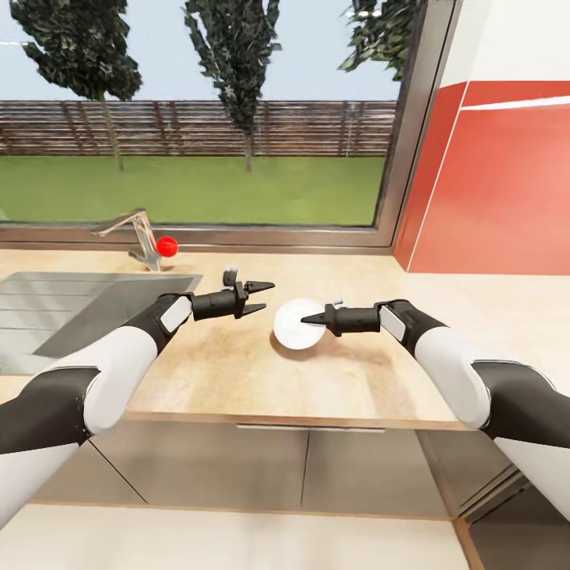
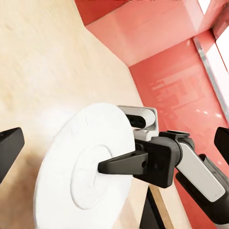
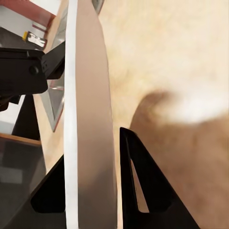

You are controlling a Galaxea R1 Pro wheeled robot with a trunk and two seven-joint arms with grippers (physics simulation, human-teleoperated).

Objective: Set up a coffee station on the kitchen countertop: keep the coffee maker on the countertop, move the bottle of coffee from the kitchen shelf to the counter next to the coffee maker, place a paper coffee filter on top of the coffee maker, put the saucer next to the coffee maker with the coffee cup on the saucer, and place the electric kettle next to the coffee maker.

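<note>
The white saucer (image 1: pixel 294 324) hangs tilted just above the light wood kitchen countertop (image 1: pixel 237 380), casting a shadow on it. My right gripper (image 1: pixel 305 319) is shut on the saucer's rim. In the right wrist view the saucer (image 3: pixel 88 119) stands edge-on between the two black fingers (image 3: pixel 136 181). The left wrist view faces the saucer's (image 2: pixel 71 162) round side, with a right finger (image 2: pixel 121 163) pressed on it. My left gripper (image 1: pixel 260 297) is open and holds nothing, a short way left of the saucer. The coffee maker, bottle of coffee, kitchen shelf, paper coffee filter, coffee cup and electric kettle are out of view.
A steel sink (image 1: pixel 71 313) is set into the counter at the left, with a faucet (image 1: pixel 138 233) and red knob (image 1: pixel 166 246) behind it. A window runs along the back. A red wall panel (image 1: pixel 499 182) closes the right side. Grey cabinet fronts (image 1: pixel 301 467) lie below the counter edge.
</note>
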